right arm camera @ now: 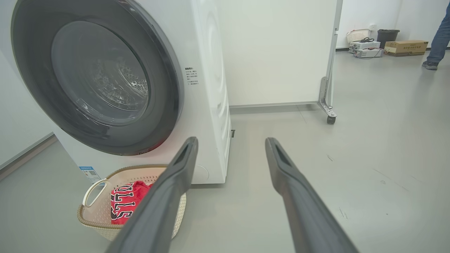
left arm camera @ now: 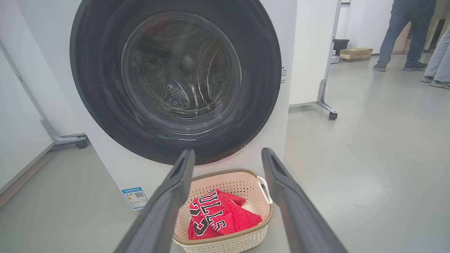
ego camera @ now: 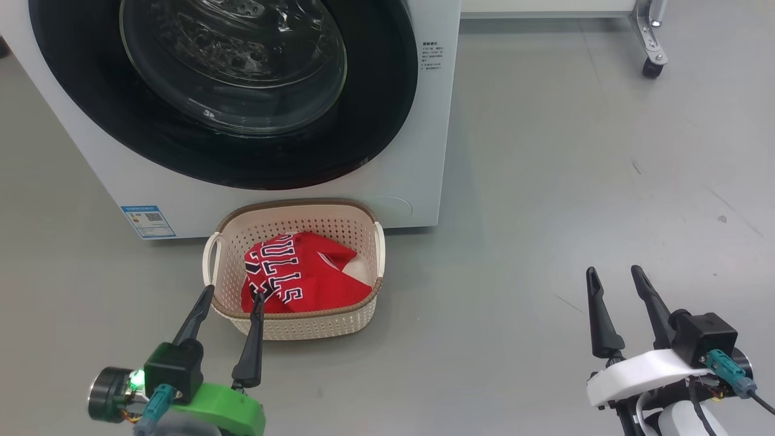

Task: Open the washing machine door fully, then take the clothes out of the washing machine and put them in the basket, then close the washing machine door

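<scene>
The white washing machine [ego camera: 418,151] fills the upper left of the head view. Its round black-rimmed door [ego camera: 230,91] lies flat against the front, shut, with the steel drum visible through the window [left arm camera: 181,68]. The cream basket [ego camera: 357,227] stands on the floor right before the machine and holds the red "BULLS" jersey clothes [ego camera: 300,272] with a bit of white fabric. My left gripper [ego camera: 235,292] hovers open over the basket's near rim, nothing between its fingers. My right gripper [ego camera: 613,271] is open over bare floor, far right of the basket.
Grey floor spreads to the right of the machine. A white partition on castor wheels [left arm camera: 332,114] stands behind the machine's right side. Legs of two people [left arm camera: 404,31] stand far back, near a cardboard box [left arm camera: 355,53] and a bin.
</scene>
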You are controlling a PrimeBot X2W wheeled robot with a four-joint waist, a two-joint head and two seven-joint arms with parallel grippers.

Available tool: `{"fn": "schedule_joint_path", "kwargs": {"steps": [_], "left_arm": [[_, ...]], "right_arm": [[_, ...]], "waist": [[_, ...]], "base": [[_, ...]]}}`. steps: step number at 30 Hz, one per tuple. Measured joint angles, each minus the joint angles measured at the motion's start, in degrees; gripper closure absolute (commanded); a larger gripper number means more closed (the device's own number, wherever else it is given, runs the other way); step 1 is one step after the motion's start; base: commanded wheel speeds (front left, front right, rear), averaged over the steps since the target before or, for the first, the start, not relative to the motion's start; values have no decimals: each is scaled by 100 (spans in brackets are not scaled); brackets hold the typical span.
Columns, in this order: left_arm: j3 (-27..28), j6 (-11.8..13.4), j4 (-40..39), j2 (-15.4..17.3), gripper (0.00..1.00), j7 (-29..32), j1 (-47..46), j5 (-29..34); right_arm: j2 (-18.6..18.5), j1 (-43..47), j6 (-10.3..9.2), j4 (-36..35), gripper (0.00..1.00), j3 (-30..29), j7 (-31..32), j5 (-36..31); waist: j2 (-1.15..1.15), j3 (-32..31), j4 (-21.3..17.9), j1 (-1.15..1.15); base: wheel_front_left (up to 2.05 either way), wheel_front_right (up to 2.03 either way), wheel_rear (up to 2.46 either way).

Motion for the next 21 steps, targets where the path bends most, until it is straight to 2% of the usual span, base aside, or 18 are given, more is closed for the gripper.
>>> {"fn": "schedule_joint_path", "kwargs": {"steps": [21], "left_arm": [[3, 24, -181, 5, 0, 56, 24, 2]], "right_arm": [[-80, 264, -101, -439, 0, -40, 35, -9]], "waist": [[0, 83, 31, 0]], "base": [[0, 0, 0]]}}
